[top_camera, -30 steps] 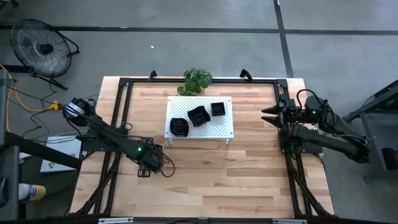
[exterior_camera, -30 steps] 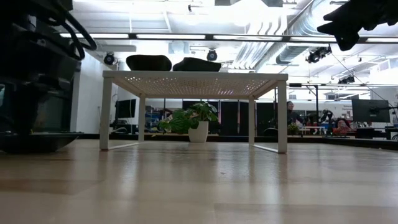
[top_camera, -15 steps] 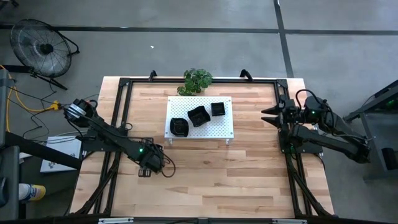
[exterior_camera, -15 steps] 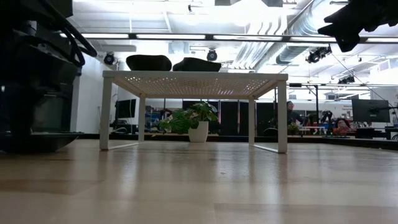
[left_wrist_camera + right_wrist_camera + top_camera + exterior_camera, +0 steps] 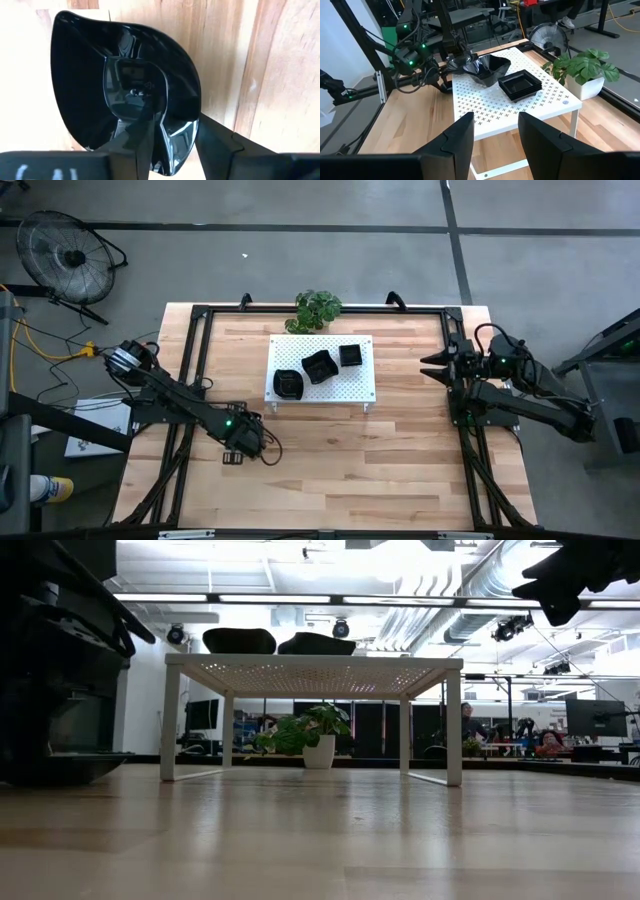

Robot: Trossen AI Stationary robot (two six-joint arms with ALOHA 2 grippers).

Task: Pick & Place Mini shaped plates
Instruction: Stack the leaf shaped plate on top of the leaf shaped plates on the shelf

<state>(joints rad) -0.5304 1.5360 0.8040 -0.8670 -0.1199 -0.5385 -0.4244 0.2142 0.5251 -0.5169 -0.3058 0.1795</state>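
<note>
Wavy-edged plate (image 5: 125,90) between left tool's (image 5: 172,145) closing fingers; right tool (image 5: 495,135) open.

The plate (image 5: 125,90) between my left fingers (image 5: 145,145) looks glossy black plastic. Under it lies smooth pale wood, the table (image 5: 280,75). My fingers look matt.
</note>
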